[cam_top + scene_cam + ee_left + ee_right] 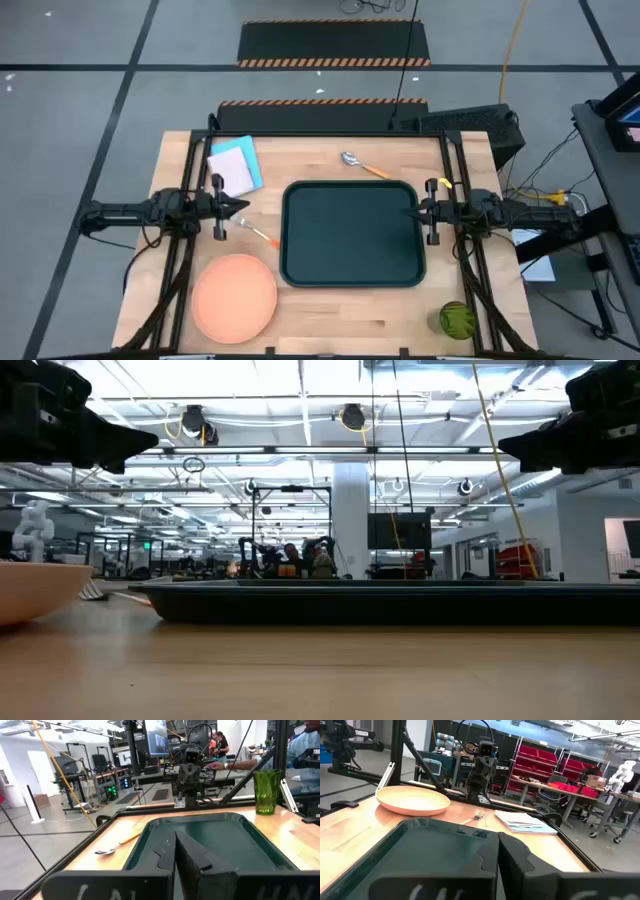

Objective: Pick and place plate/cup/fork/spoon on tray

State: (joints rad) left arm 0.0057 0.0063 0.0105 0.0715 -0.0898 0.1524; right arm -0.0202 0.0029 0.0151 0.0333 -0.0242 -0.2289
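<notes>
My tray (352, 234) sits bare in the middle of the high view, and my left gripper (238, 207) and right gripper (418, 210) hover at its two short edges, fingers pressed together, holding nothing.

The plate (234, 295) lies at lower left, close to the table's front edge; I judge a clumsy push could slide it off, since its low rim gives little to pinch. The cup (456, 319) at lower right stands near the corner, and a sideways knock might tip or roll it away. The spoon (362, 165) above the tray and the fork (256, 233), just beside its left edge, lie flat, so my closing fingers could skid over them. A notebook (236, 165) at upper left could be snagged.

Count: one tray, one plate, one notebook, one cup, one spoon, one fork.
</notes>
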